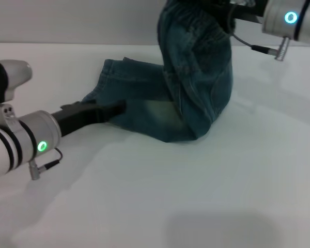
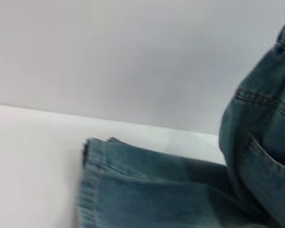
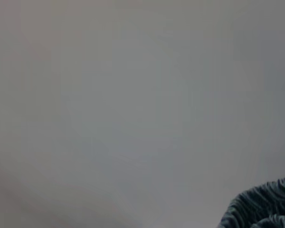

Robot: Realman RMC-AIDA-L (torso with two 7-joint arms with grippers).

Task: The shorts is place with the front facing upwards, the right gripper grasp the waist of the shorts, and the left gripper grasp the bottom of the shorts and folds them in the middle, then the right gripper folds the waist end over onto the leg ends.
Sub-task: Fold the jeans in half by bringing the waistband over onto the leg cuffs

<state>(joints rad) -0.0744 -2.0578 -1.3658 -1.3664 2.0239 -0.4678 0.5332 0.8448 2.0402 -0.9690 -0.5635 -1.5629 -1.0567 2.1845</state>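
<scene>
Right pincer touches shorts (image 1: pixel 196 88); waist raised

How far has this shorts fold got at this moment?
Only the waist end looks grasped. The right gripper holds the waist end of the denim shorts lifted high, cloth hanging from it, while the left gripper sits low at the leg ends on the white table. Whether the lengthwise middle fold is finished is unclear. Still left: laying the waist end down over the leg ends and releasing.
</scene>
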